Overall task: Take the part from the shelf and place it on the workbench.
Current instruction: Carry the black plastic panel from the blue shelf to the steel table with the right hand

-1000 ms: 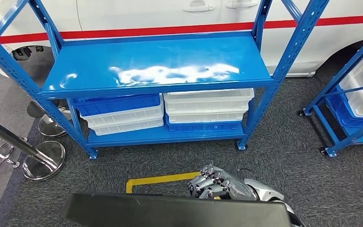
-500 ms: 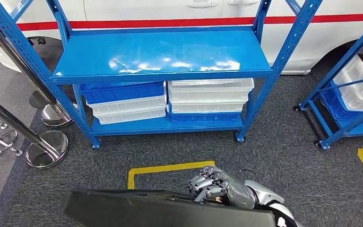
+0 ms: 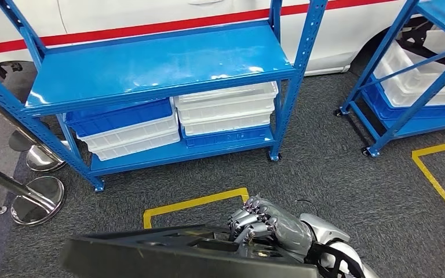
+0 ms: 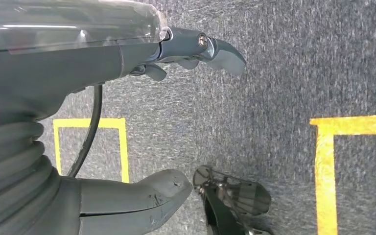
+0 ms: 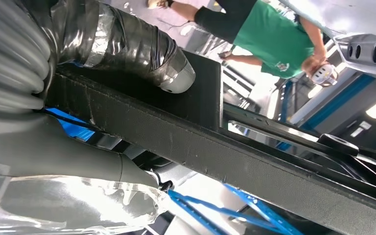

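A long black part [image 3: 168,258] lies across the bottom of the head view, just above the grey carpet. My right hand [image 3: 266,226] grips it near its right end, fingers curled over the upper edge. In the right wrist view the part [image 5: 235,152] runs as a dark bar, with my taped thumb [image 5: 147,54] pressed on its face. My left hand [image 4: 78,63] hangs over the carpet, its fingers [image 4: 215,46] and thumb [image 4: 147,196] apart with nothing between them. The blue shelf [image 3: 150,63] stands ahead with a bare upper board.
Blue and white bins [image 3: 226,110] fill the shelf's lower level. A second blue rack [image 3: 417,75] stands at the right. A white vehicle with a red stripe [image 3: 150,26] is behind. Chrome stanchion bases [image 3: 37,200] sit at the left. Yellow tape [image 3: 191,202] marks the floor. A person in green [image 5: 274,39] stands nearby.
The whole picture has shifted: the camera turned, so the shelf sits further left and the right rack shows more. The part stays in my right hand, tilted a little more.
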{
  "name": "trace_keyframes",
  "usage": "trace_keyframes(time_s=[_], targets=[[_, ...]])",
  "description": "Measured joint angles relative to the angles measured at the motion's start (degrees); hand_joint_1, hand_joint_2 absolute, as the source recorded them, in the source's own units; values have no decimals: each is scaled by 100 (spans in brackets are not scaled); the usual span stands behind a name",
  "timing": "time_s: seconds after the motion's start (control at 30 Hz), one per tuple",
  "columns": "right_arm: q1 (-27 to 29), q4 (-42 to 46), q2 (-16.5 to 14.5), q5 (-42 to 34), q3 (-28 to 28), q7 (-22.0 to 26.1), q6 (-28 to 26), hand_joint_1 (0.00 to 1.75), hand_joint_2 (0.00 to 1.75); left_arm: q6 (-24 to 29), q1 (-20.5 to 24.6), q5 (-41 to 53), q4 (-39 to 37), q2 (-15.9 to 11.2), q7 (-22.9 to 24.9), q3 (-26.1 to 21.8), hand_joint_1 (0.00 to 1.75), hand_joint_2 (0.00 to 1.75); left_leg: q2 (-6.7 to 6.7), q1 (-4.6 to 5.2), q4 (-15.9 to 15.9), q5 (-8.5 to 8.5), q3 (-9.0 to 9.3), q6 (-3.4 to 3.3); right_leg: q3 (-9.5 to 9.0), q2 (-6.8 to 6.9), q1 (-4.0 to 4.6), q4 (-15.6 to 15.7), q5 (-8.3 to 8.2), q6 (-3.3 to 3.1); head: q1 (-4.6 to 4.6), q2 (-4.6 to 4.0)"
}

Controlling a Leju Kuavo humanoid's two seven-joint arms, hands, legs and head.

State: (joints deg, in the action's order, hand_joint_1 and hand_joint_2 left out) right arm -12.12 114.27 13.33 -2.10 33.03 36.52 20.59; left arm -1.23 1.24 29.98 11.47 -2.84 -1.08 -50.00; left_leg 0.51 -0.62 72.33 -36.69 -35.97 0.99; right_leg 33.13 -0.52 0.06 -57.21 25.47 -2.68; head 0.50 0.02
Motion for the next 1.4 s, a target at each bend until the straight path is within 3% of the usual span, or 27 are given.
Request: trace_keyframes(time_s=[0.03, 0.07, 0.13, 0.2, 0.27, 0.3, 0.37, 0.43, 0.5, 0.53, 0.57, 0.6, 0.67, 0.7, 0.77, 0.8, 0.87, 0.93, 0.97, 1.0, 1.03, 1.1, 1.17, 1.23, 1.3, 1.33, 1.4], targets=[[-1, -1, 0, 1, 2, -8, 0, 175, 175, -1, -1, 1, 0, -2, 1, 0, 0, 175, -12, 1, -76, 107, 48, -19, 8, -64, 12, -2, -17, 4, 0, 0], [-5, -1, 1, 1, 4, -11, 0, 175, 175, -1, 1, 1, 0, -3, 1, 1, 0, 175, -41, 3, -370, 302, 201, -50, 9, -128, 24, -2, -32, 11, 0, 0], [-23, 0, 2, 1, 5, -15, -4, 175, 175, 16, 8, 2, 0, -15, -4, 1, 0, 175, -248, 15, -1181, 679, 608, -139, 12, -242, 43, -6, -62, 39, 0, 0], [-52, 0, 5, 0, 9, -25, -25, 175, 175, 69, 11, 11, 0, -40, -24, -2, 0, 175, -419, 32, -1640, 799, 813, -191, 46, -348, 37, -10, -103, 97, 0, 0], [-70, 2, 16, -4, 13, -34, -69, 175, 175, 150, 17, 21, 1, -65, -51, -8, 0, 175, -366, 32, -1732, 824, 828, -214, 87, -457, 25, 5, -160, 182, 0, 0], [-72, 5, 25, -14, 13, -36, -94, 175, 175, 203, 27, 33, 3, -75, -73, -13, 0, 175, -306, 20, -1761, 862, 829, -240, 116, -440, 26, -13, -149, 215, -3, 0], [-82, 11, 45, -40, 11, -44, -133, 175, 175, 321, 40, 63, 7, -83, -159, -23, 0, 175, -172, -16, -1808, 938, 806, -296, 279, -255, 24, -322, 89, 271, -8, 0], [-73, 10, 55, -62, 9, -52, -170, 175, 175, 409, 34, 97, 9, -84, -252, -32, 0, 175, -32, -13, -1805, 963, 760, -320, 588, -55, -16, -1044, 528, 328, -11, 0], [-44, 4, 59, -75, 8, -57, -193, 175, 175, 447, 27, 114, 9, -82, -292, -38, 0, 175, 113, -11, -1791, 968, 731, -313, 781, 3, -61, -1583, 732, 385, -11, 0], [-36, 2, 62, -80, 8, -60, -197, 175, 175, 456, 31, 115, 9, -81, -301, -40, 0, 175, 183, -11, -1783, 967, 725, -307, 724, 26, -81, -1550, 671, 403, -13, 0], [-32, 0, 64, -84, 8, -62, -199, 175, 175, 461, 39, 116, 9, -78, -307, -42, 0, 175, 250, -12, -1774, 961, 726, -297, 553, 67, -95, -1292, 524, 412, -12, 0], [-32, -1, 66, -86, 8, -64, -204, 175, 175, 463, 48, 119, 9, -74, -318, -42, 0, 175, 311, -13, -1766, 952, 735, -282, 302, 155, -100, -881, 344, 409, -11, 0], [-31, 2, 65, -75, 8, -69, -243, 175, 175, 494, 63, 159, 9, -64, -352, -41, 0, 175, 411, 3, -1751, 927, 753, -223, -95, 343, -56, -171, 136, 342, -11, 0], [-24, 5, 65, -59, 8, -71, -280, 175, 175, 526, 70, 195, 9, -61, -369, -40, 0, 175, 459, 12, -1746, 916, 761, -186, -174, 389, -30, -8, 110, 299, -11, 0], [21, 18, 64, 7, 10, -62, -380, 175, 175, 597, 88, 277, 9, -57, -391, -39, 0, 175, 554, 19, -1747, 908, 774, -111, -159, 306, -7, 38, 104, 211, -10, 0], [56, 32, 64, 58, 11, -47, -427, 175, 175, 627, 101, 315, 9, -58, -398, -38, 0, 175, 541, 8, -1728, 879, 774, -73, -152, 257, -13, 53, 88, 174, -10, 0], [109, 65, 58, 169, 25, -7, -505, 175, 175, 664, 112, 360, 9, -64, -409, -34, 0, 175, 323, -19, -1457, 658, 662, -14, -136, 161, -36, 86, 44, 93, -9, 0], [149, 79, 49, 263, 57, 14, -562, 175, 175, 692, 98, 385, 9, -80, -415, -33, 0, 175, 57, -35, -731, 243, 337, 16, -108, 55, -33, 89, 17, 45, -9, 0], [178, 79, 44, 294, 78, 16, -584, 175, 175, 704, 88, 397, 9, -89, -415, -33, 0, 175, 9, -36, -333, 78, 154, 21, -94, -5, -26, 83, 11, 35, -9, 0], [211, 79, 44, 313, 95, 16, -598, 175, 175, 713, 81, 407, 9, -96, -415, -33, 0, 175, -9, -35, -68, 15, 27, 22, -85, -71, -18, 73, 8, 31, -9, 0], [239, 79, 44, 324, 107, 16, -606, 175, 175, 717, 78, 416, 9, -98, -415, -33, 0, 175, -17, -35, -21, 76, -3, 14, -80, -140, -13, 61, 8, 30, -9, 0], [264, 80, 44, 327, 119, 16, -614, 175, 175, 720, 80, 419, 9, -100, -415, -33, 0, 175, -92, -34, -588, 482, 249, -29, -89, -287, -7, 42, 7, 33, -9, 0], [266, 81, 42, 328, 120, 17, -618, 175, 175, 720, 82, 420, 8, -119, -416, -33, 0, 175, -377, -36, -1371, 815, 593, -102, -84, -427, -8, 29, -2, 59, -10, 0], [275, 81, 34, 329, 121, 20, -621, 175, 175, 723, 81, 421, 8, -147, -418, -32, 0, 175, -544, -23, -1685, 876, 717, -147, -39, -561, -30, 27, -32, 131, -10, 0], [296, 92, 28, 330, 123, 23, -623, 175, 175, 727, 90, 421, 9, -165, -420, -33, 0, 175, -423, -22, -1734, 914, 732, -182, 10, -657, -50, 28, -66, 215, -9, 0], [304, 101, 28, 330, 126, 27, -623, 175, 175, 728, 100, 421, 9, -168, -422, -33, 0, 175, -351, -35, -1761, 942, 738, -211, 49, -580, -45, -29, -27, 247, -11, 0], [311, 113, 28, 329, 131, 36, -627, 175, 175, 728, 102, 426, 9, -164, -426, -32, 0, 175, -185, -61, -1805, 983, 739, -269, 264, -260, -33, -472, 267, 301, -16, 0]])
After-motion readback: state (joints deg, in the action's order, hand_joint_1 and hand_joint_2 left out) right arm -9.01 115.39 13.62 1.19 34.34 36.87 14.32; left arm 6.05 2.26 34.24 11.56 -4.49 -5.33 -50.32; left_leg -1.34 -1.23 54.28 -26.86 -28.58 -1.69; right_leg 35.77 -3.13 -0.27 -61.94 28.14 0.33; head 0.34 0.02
